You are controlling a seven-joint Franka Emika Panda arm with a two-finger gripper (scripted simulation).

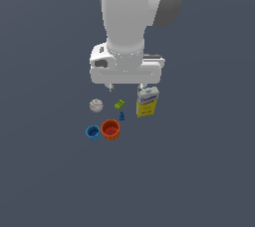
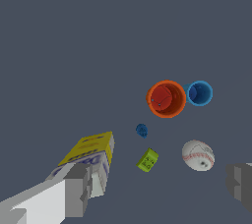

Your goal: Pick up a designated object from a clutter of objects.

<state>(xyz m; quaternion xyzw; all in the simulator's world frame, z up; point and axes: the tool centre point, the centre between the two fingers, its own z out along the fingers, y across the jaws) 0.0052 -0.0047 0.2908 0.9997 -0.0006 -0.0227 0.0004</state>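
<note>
**Desk:** What do you have, biggest first?

**Operator:** I see the arm (image 1: pixel 127 17) filling the top of the exterior view, with the gripper (image 1: pixel 125 88) hanging above the clutter, its jaws spread wide and nothing between them. In the wrist view one finger (image 2: pixel 78 188) overlaps the yellow-and-white box (image 2: pixel 91 152), but I can't tell whether it touches it.

**Desk:** And the items?

**Operator:** Taking the orange cup (image 1: pixel 110 130) as my dial centre in the exterior view: the box (image 1: pixel 147 101) stands upright at about two o'clock, the baseball (image 1: pixel 96 105) at eleven, and the smaller blue cup (image 1: pixel 92 132) just beside it at nine. Both cups stand upright, mouths open.

**Desk:** The target?

**Operator:** The tiny dark blue piece (image 1: pixel 121 116) stands at one o'clock, near the orange cup's rim but apart from it. The green block (image 1: pixel 119 104) lies just past it, at twelve to one. In the wrist view the blue piece (image 2: pixel 141 130) sits between the orange cup (image 2: pixel 166 98) and the green block (image 2: pixel 147 160).
</note>
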